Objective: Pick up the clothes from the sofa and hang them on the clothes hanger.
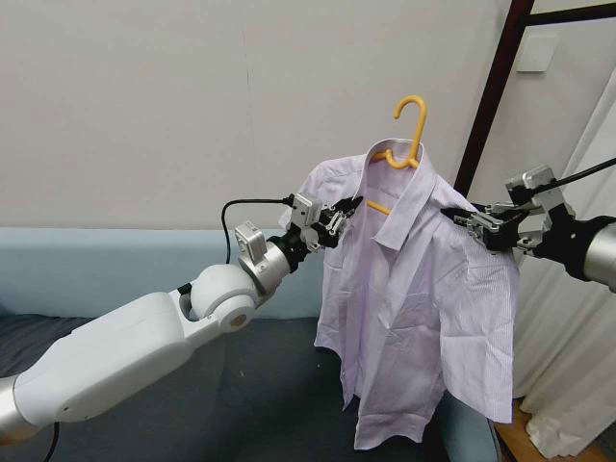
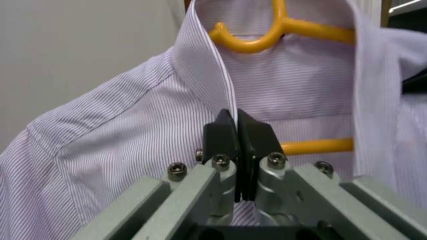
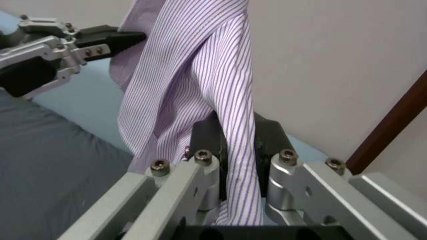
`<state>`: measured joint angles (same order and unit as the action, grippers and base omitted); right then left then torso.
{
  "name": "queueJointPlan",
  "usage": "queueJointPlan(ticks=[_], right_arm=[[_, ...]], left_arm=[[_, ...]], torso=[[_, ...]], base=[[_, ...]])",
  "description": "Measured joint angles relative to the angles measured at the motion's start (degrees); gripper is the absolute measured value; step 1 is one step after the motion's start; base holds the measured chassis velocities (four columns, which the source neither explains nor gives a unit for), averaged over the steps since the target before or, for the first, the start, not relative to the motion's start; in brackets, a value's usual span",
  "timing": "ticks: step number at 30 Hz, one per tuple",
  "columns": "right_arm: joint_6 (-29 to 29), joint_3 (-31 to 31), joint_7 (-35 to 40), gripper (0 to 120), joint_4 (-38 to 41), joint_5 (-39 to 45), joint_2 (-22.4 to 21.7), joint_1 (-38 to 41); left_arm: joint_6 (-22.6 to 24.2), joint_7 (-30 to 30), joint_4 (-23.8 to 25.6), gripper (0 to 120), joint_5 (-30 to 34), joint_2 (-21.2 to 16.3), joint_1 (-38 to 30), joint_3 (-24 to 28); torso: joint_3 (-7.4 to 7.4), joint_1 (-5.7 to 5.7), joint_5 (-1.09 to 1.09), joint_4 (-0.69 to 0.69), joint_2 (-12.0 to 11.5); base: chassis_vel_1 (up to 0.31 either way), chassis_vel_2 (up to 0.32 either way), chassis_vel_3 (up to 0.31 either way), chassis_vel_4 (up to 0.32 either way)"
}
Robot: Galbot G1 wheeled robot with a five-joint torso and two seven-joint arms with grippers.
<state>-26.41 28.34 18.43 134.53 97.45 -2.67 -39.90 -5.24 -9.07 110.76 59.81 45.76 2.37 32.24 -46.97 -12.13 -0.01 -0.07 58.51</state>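
— Where is the shirt [image 1: 423,308]?

— Up in the air between my two arms, above the sofa [image 1: 250,395]. It is draped on the yellow hanger [image 1: 412,130]. The hook stands up above the collar, against the pale wall [image 1: 144,96].

— What are your left fingers [image 1: 348,207] doing?

— They are pressed together on the front edge of the shirt [image 2: 120,130], just under the collar. In my left wrist view the two dark pads [image 2: 223,132] meet on that striped edge. The hanger [image 2: 267,40] sits inside the collar, and its lower bar runs behind the fingers.

— And the right fingers [image 1: 462,218]?

— Clamped on a fold of cloth at the other shoulder. My right wrist view shows the striped fabric [image 3: 193,65] running down between the two black pads [image 3: 207,137], with the left fingers [image 3: 130,37] farther off on the shirt's other side.

— How does the shirt hang?

— Open at the front, and its hem drops low in front of the sofa. I cannot tell whether it touches the seat. A dark wooden post [image 1: 491,87] leans behind my right arm, and a curtain [image 1: 577,385] hangs beside it.
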Motion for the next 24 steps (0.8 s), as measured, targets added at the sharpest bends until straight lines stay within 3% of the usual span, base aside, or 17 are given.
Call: queueJointPlan(ticks=[9,19,21,22,24], right_arm=[[0.18,0.19,0.1,8,-0.41,0.38,0.29,-0.05],[0.58,-0.08,0.66,8,0.31,0.7,0.57,-0.06],[0.62,-0.27,1.29,8,0.56,0.83,0.6,-0.08],[0.63,-0.55,2.03,8,0.89,0.88,0.81,-0.08],[0.76,-0.75,2.72,8,1.05,0.85,1.04,-0.05]], left_arm=[[0.94,-2.88,3.94,0,1.02,-0.95,0.32,-0.89],[2.63,-6.76,6.13,0,-0.45,-2.17,7.5,-4.45],[4.47,-8.71,6.85,0,-1.18,-2.41,9.79,-5.35],[7.54,-11.77,7.78,6,-3.57,-2.5,12.08,-5.82],[9.44,-13.91,8.3,11,-6.41,-2.55,14.18,-6.16]], torso=[[0.0,0.0,0.01,0.0,0.0],[0.0,0.0,0.0,0.0,0.0],[0.0,0.0,0.0,0.01,0.0],[0.01,0.0,0.0,0.01,0.0],[0.0,0.0,0.0,0.0,0.0]], base=[[0.0,0.0,0.0,0.0],[0.0,0.0,0.0,0.0],[0.0,0.0,0.0,0.0],[0.0,0.0,0.0,0.0],[0.0,0.0,0.0,0.0]])
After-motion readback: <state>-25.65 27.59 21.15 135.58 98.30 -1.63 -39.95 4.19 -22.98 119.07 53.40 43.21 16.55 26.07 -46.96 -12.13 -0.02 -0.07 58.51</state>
